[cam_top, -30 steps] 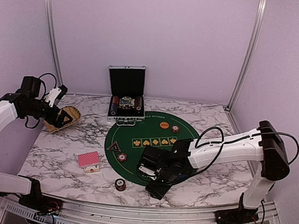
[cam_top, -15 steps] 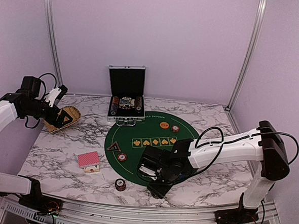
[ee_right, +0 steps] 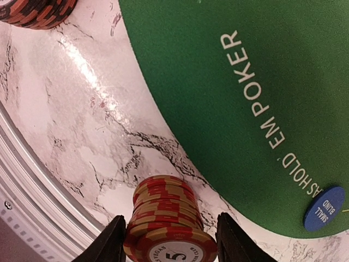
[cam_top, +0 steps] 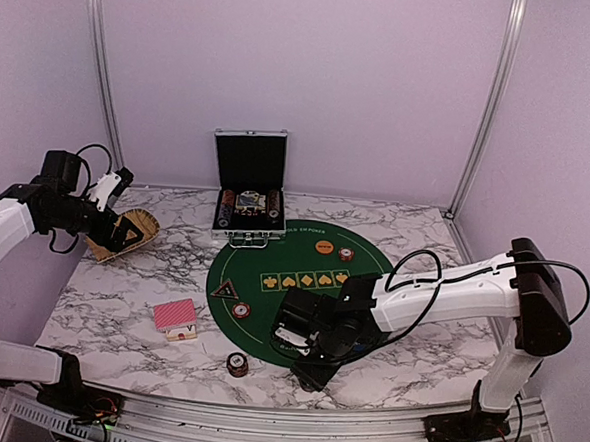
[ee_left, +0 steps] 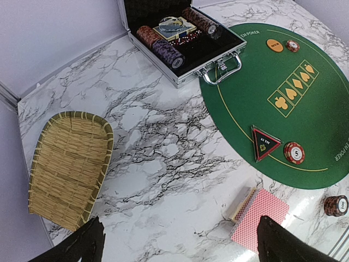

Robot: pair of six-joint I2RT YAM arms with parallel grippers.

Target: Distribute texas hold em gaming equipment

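Standing chip stack (ee_right: pixel 166 218), red-tan striped, face marked 5

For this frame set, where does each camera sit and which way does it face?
Top external: above and behind the bases, looking down on the table; left arm and right arm both show.
Left wrist: high over the table's left side, looking down across woven tray, case and cards; open left fingers at the bottom corners.
Right wrist: low by the front edge, facing down; right fingers are closing around a chip stack.
Shared: the green mat in all three.
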